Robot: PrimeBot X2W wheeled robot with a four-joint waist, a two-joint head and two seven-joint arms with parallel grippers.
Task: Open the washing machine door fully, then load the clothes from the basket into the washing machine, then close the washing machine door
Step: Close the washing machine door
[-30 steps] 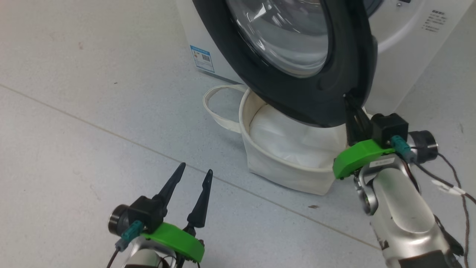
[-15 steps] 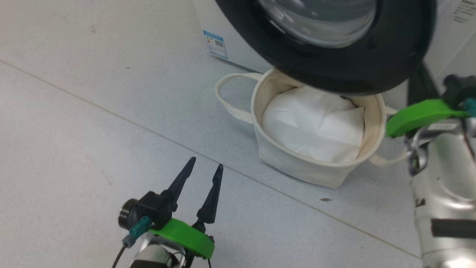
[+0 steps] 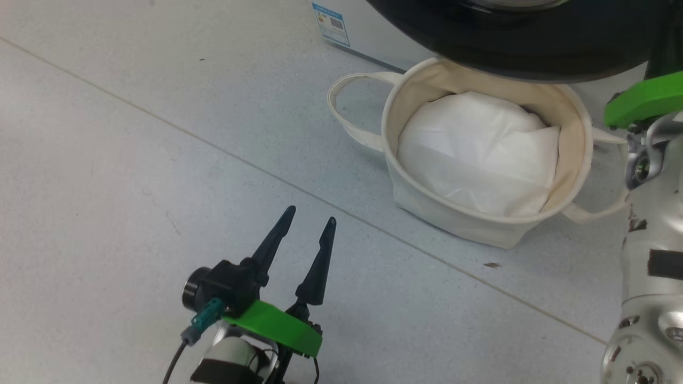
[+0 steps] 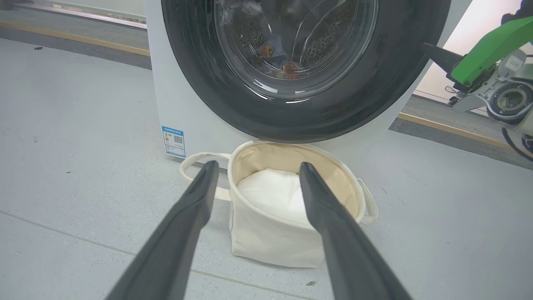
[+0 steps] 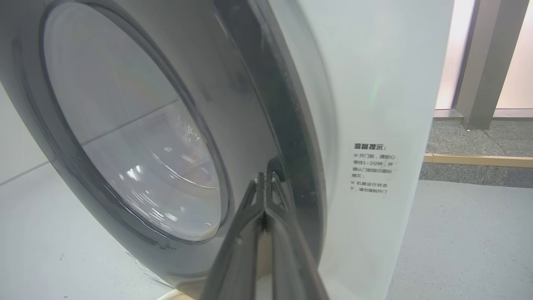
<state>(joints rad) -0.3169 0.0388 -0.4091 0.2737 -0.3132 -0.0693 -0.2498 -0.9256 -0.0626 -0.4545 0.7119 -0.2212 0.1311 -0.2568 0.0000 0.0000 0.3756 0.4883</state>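
Door (image 4: 195, 96) nearly shut: the closing step appeared in hand.
Right gripper (image 5: 265, 180), fingers pinched together on nothing, touched the glossy black rim beside the white machine (image 5: 374, 75); a firm push seemed due. Bear-print clothes (image 4: 277, 58) lay behind bulging glass; below, the canvas basket (image 3: 427, 208) held a white liner (image 3: 480, 154). Left gripper (image 3: 310, 214) hung spread, empty.

One washing machine (image 4: 166, 83) with one washing machine door (image 4: 195, 75). One basket (image 3: 453, 224) with two handles, at nine and four o'clock on its rim in the head view, and one white liner (image 3: 480, 149). Two grippers, the left gripper (image 3: 311, 214) and the right gripper (image 5: 265, 177), with two fingers each. One blue label sticker (image 3: 331, 24). The clothes (image 4: 277, 58) show two bear figures; how many garments cannot be told.
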